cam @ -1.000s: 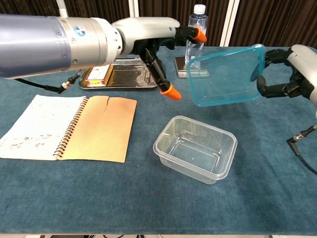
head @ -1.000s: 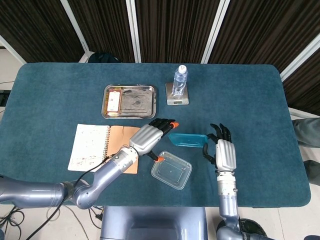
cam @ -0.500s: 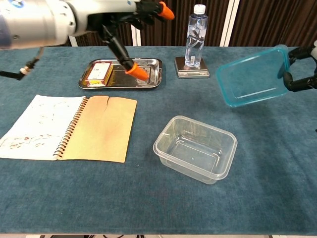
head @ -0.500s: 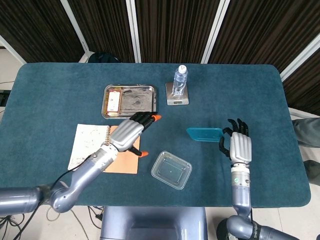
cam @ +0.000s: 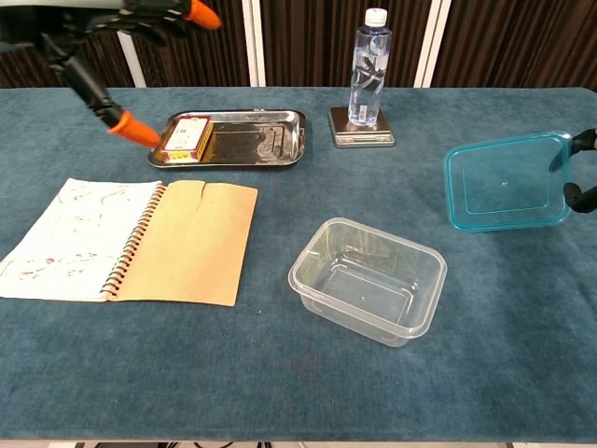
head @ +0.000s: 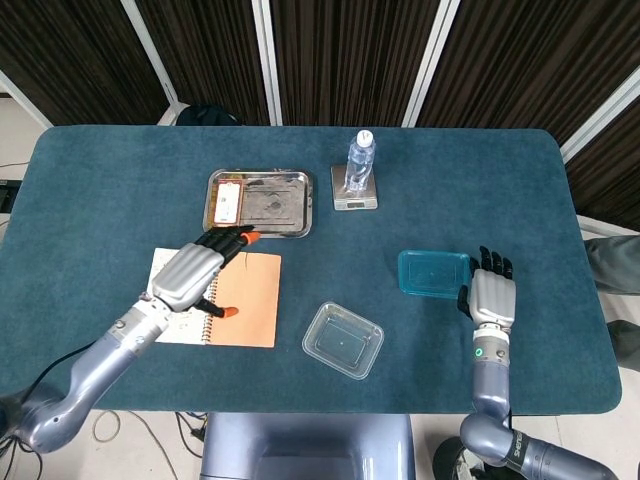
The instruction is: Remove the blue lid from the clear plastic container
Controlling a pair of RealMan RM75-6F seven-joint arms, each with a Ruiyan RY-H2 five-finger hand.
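Your right hand [head: 491, 298] grips the blue lid [head: 433, 273] by its edge, at 3 o'clock of the clear container [head: 343, 340], w/ lid off. Your left hand [head: 192, 275] hovers over the notebook [head: 248, 312] at 9 o'clock, fingers apart, holding nothing.

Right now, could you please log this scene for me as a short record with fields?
lid: blue, off the container, held at its right edge by the right hand
container: clear, open, empty, on the table
left hand: above the notebook, holding nothing
tray: holds a small box
bottle: upright on a scale
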